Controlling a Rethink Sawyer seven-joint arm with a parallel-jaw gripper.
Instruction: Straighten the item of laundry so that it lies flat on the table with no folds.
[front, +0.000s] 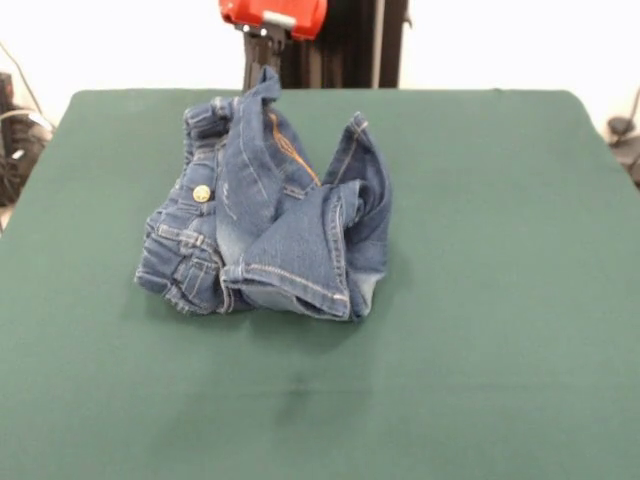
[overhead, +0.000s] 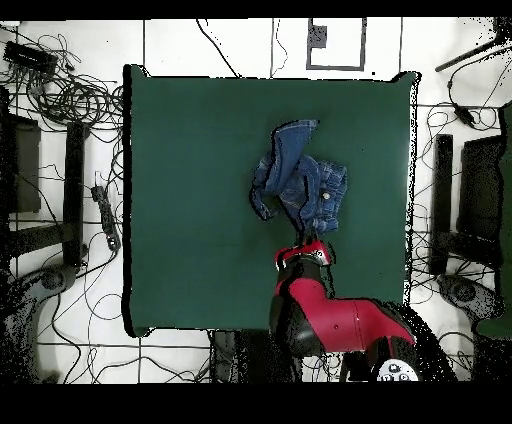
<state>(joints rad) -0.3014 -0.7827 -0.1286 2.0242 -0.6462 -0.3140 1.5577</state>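
Here the jeans (front: 268, 215) sit in a crumpled heap on the green tabletop (front: 480, 300), slightly toward ten o'clock of its centre in the front view. One narrow peak of denim stands pulled up at the heap's twelve o'clock, reaching to the hand (front: 262, 48) that hangs under the red arm (front: 273, 15). That raised point suggests the hand is clenched on the cloth and lifting it, though the fingers themselves are too small and dark to read, so I cannot tell for certain. The waistband with its brass button (front: 202, 193) bunches at nine o'clock, and a leg folds over itself toward four o'clock. From overhead the arm (overhead: 310, 290) reaches in from six o'clock to the heap's lower edge. Lifting by one corner would probably let the folds fall open. The flattening looks barely begun.
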